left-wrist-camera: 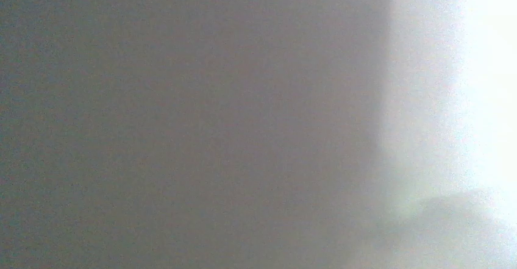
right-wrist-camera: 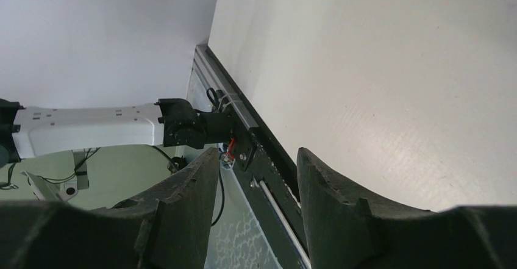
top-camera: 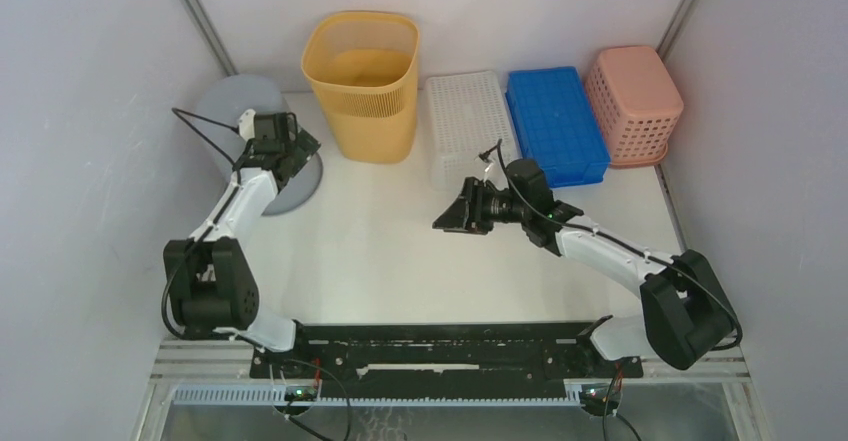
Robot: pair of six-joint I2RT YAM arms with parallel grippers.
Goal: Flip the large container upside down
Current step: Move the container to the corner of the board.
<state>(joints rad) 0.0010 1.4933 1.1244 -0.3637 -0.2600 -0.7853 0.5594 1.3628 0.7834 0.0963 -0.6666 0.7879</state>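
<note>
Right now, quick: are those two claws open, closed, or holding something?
Left gripper: cannot tell; it is by the grey container, and its wrist camera shows only blur.
Right gripper: open, holding nothing.

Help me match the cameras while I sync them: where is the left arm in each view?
Top external: left arm, left side, reaching back.
Left wrist: not in it; only blur.
Right wrist: left edge, mid-height.
Shared landmark: black rail along the near edge, in the top and right wrist views.
</note>
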